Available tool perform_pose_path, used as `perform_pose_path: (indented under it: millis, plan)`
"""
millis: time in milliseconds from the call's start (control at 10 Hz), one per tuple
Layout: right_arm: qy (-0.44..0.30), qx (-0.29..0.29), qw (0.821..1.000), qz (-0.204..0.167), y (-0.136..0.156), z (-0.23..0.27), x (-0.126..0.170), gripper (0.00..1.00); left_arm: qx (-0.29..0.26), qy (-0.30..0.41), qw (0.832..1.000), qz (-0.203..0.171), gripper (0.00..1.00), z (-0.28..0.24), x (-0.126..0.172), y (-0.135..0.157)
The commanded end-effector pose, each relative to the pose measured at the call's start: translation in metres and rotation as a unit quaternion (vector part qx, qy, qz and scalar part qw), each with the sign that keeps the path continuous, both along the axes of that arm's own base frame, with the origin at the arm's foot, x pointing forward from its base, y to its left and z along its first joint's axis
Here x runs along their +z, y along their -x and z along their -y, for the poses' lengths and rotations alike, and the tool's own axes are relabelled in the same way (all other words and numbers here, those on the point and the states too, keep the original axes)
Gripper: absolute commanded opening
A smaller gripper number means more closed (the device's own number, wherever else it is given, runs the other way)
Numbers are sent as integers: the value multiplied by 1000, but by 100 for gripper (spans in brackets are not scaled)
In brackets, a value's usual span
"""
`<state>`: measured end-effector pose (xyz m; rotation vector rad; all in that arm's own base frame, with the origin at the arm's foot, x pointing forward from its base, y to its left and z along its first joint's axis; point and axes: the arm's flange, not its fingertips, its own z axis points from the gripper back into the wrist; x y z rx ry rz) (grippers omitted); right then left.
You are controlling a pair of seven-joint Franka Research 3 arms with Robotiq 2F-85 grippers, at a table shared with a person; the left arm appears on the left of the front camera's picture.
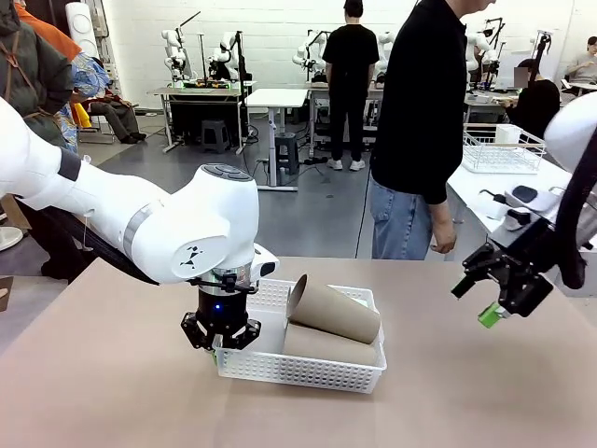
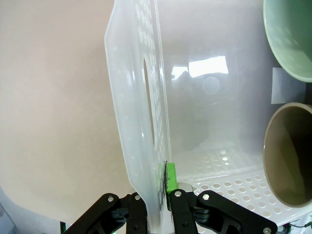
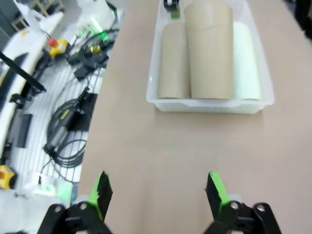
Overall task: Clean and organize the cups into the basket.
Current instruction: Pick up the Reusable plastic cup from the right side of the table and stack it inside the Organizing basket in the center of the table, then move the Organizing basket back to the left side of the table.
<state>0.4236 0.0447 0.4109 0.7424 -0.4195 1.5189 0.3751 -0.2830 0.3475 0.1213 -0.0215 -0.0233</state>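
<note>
The white perforated basket (image 1: pixel 308 371) sits mid-table with tan cups (image 1: pixel 333 313) lying on their sides in it. My left gripper (image 1: pixel 221 334) is shut on the basket's left end wall (image 2: pixel 141 122), which is pinched between the pads (image 2: pixel 170 178) beside the cut-out handle. Inside, the left wrist view shows a mint cup's rim (image 2: pixel 292 44) and a tan cup's mouth (image 2: pixel 290 156). My right gripper (image 1: pixel 487 301) hangs open above the table's right side, well clear of the basket (image 3: pixel 209 105). Its view shows two tan cups (image 3: pixel 209 53) and the mint cup (image 3: pixel 246 58) side by side, and its own gripper (image 3: pixel 158 190) with nothing between the fingers.
A person (image 1: pixel 422 140) in a black top and jeans stands at the far side. A white wire basket (image 1: pixel 502 149) rests on a side table at the right. Cables and gear (image 3: pixel 68 117) lie beyond the table's edge.
</note>
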Motion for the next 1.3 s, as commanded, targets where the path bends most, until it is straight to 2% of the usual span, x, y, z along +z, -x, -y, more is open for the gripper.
perform_pose_path:
  millis: [0,100,200,1200]
  plan:
    - [-65,-18,998,1,6,12,-10,100,-5,-1,1000,3,0,-1,1,1]
    - [-78,-49,996,-6,5,15,-13,100,-5,-1,1000,3,0,-1,1,1]
    - [-27,-11,1000,-3,3,11,-5,100,-5,-1,1000,3,0,-1,1,1]
    - [-27,-11,1000,-3,3,11,-5,100,-5,-1,1000,3,0,-1,1,1]
